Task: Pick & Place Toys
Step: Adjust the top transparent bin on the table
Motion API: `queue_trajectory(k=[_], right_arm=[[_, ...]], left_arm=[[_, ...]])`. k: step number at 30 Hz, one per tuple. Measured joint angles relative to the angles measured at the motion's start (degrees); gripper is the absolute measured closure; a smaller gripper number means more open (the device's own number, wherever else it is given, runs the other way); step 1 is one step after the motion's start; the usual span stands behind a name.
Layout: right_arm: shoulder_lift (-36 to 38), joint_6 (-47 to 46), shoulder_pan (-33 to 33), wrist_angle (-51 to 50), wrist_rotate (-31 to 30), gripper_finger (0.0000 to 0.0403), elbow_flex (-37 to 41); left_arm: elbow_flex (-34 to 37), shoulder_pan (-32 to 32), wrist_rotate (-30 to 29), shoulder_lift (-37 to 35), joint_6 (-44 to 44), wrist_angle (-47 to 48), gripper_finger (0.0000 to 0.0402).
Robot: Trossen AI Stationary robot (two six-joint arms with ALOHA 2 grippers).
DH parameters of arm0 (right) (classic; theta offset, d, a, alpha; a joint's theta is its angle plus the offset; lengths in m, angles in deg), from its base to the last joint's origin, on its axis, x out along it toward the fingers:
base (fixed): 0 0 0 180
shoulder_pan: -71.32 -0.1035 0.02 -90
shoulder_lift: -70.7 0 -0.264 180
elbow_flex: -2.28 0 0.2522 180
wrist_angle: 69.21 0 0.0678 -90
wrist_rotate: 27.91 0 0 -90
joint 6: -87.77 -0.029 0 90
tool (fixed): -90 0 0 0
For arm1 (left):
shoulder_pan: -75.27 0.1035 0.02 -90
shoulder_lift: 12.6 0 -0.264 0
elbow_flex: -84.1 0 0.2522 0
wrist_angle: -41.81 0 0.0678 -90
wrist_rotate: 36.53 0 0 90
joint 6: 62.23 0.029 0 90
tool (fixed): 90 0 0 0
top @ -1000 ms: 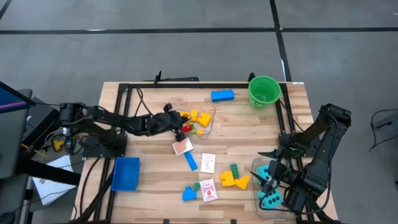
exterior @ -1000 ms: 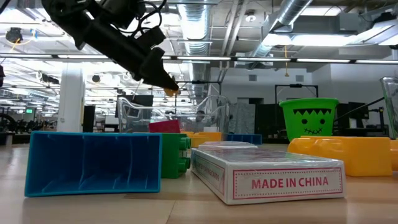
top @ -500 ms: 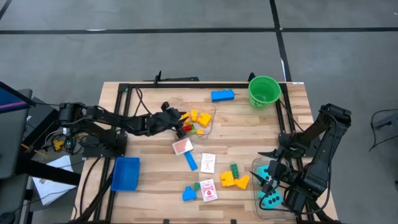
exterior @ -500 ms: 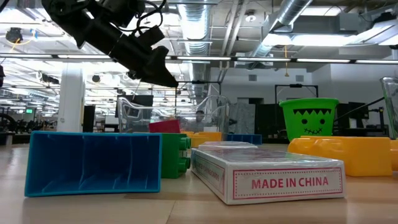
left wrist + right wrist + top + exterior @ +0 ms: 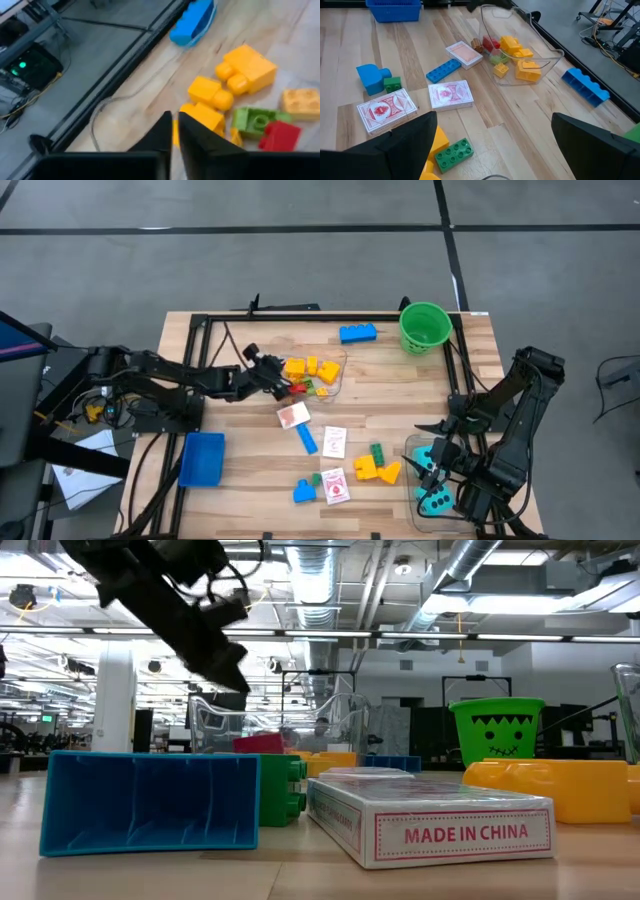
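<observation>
Yellow, green and red bricks (image 5: 245,70) lie in a clear tub (image 5: 330,370) at the table's middle. My left gripper (image 5: 175,119) hangs shut and empty just left of that tub (image 5: 280,380), above the table in the low view (image 5: 238,683). Loose on the wood lie a blue brick (image 5: 358,333), picture cards (image 5: 451,95), a long blue brick (image 5: 306,440), and green and yellow bricks (image 5: 376,463). My right gripper (image 5: 494,120) stands open at the near right, above a clear tub with teal dice (image 5: 436,498).
A green bucket (image 5: 424,327) stands at the far right corner and a blue tray (image 5: 202,458) at the near left. A black frame (image 5: 300,317) runs round the work area. Bare wood lies between the tray and the cards.
My left gripper has drawn back toward the table's left edge, away from the tub of bricks, and tipped nearer to level. The small yellow piece seen at its fingertips a second ago is gone from them.
</observation>
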Motion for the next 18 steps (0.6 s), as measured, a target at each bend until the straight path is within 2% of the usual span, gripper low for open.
queue_trajectory(k=[3,6,9,13,18], right_arm=[[0.0,0.0,0.0,-0.04,0.23,0.0019,0.0],[-0.01,0.0,-0.02,-0.11,0.39,0.0019,0.0],[0.0,0.0,-0.02,-0.13,0.39,0.0019,0.0],[-0.02,0.74,-0.02,0.29,0.41,0.0019,0.0],[0.0,0.9,0.0,0.44,0.57,0.0019,0.0]], left_arm=[[-0.04,-1.05,0.05,-5.55,-2.49,6.75,0.0393],[-0.04,-1.79,0.11,-10.79,-8.08,17.54,0.04],[-0.04,-1.77,0.73,-13.65,-13.02,25.59,0.0401],[1.15,-1.75,2.38,-13.89,-13.28,26.09,0.0401],[2.88,-0.09,-2.81,-13.55,-14.4,24.45,0.0401]])
